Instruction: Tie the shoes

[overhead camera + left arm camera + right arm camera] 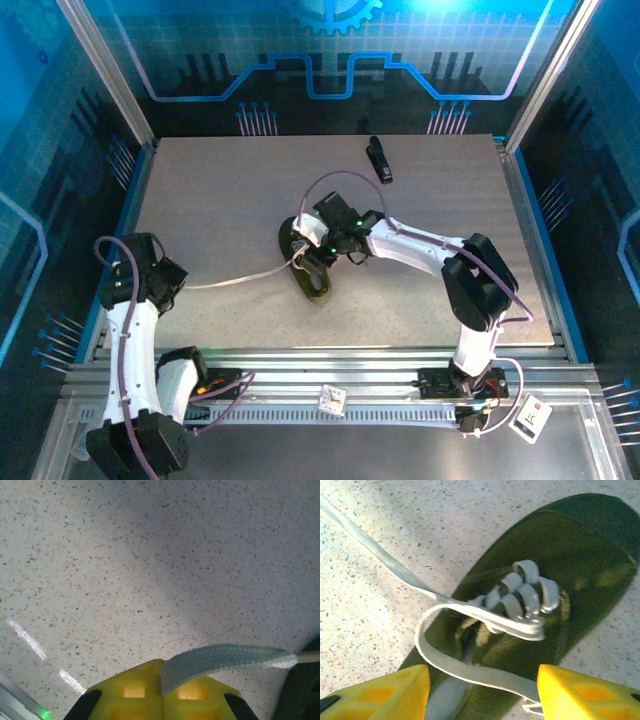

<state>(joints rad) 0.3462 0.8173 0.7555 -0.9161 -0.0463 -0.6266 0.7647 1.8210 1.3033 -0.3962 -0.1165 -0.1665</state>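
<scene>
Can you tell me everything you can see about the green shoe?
The shoe is small, flat and oval, dark olive green, and looks like soft canvas. It lies on the speckled table, near the middle. Pale grey laces criss-cross its front, untied. One lace stretches far to the left, pinched in the shut left gripper. Another loops loosely over the top, between the open fingers of the right gripper.
</scene>
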